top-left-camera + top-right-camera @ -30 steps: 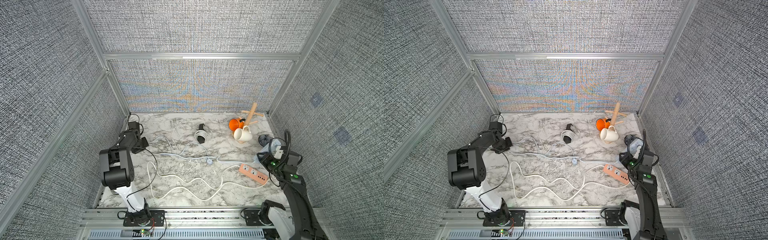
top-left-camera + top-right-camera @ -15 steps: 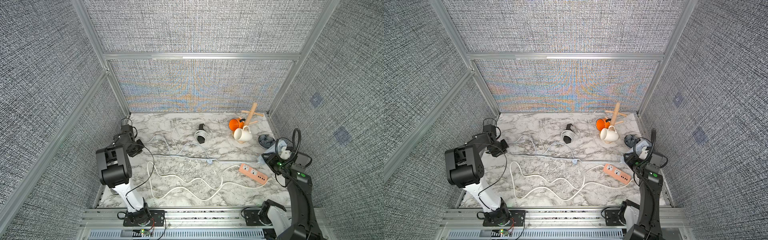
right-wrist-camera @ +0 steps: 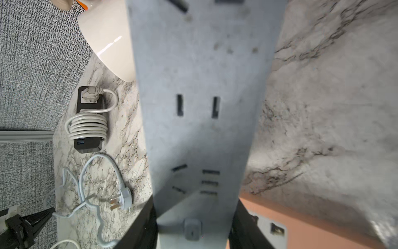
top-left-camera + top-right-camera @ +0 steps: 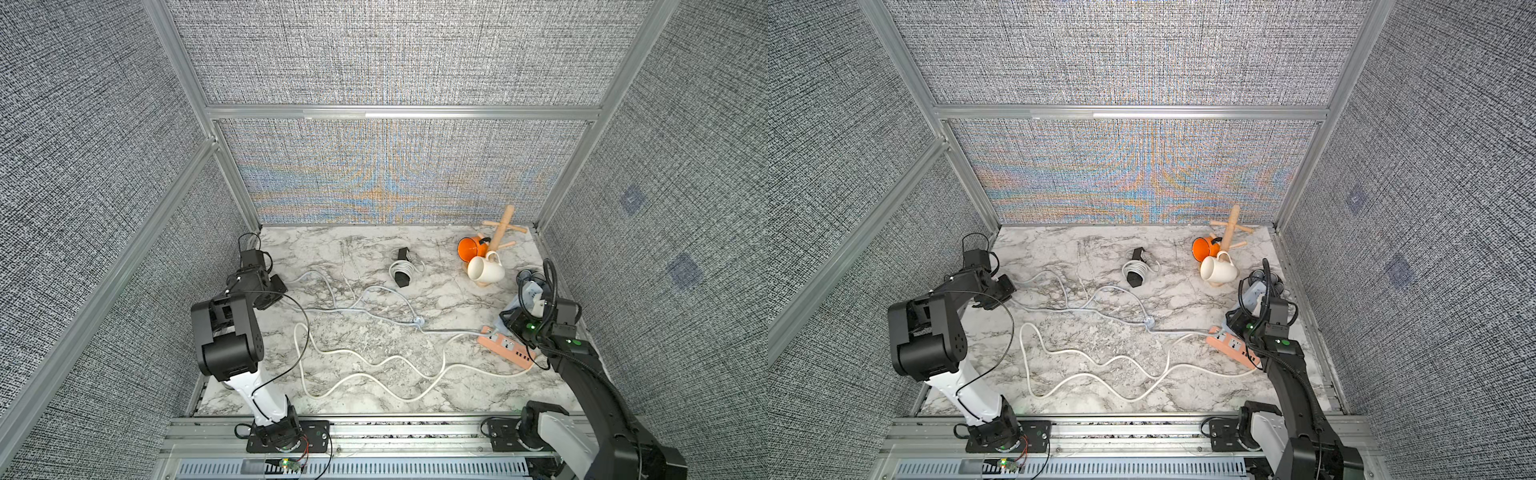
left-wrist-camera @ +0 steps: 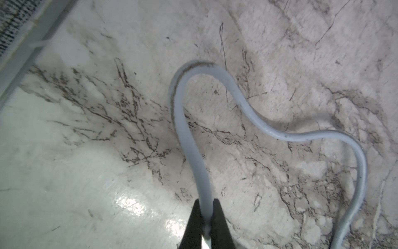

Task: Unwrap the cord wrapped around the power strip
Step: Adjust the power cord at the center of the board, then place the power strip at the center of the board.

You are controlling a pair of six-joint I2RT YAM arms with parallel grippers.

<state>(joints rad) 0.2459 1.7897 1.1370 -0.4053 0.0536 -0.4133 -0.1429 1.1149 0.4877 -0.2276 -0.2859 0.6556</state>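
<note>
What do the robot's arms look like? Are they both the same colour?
Nearly. The left arm has chunky black joints on a white lower tube, with a thin black wire looping beside it. The right arm is black too, with a white part near its base, a ribbed black hose and small green lights. The left gripper and right gripper both have slim black fingers.

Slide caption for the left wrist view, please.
Left pincer shut on the pale grey cord, which loops across the marble tabletop.
</note>
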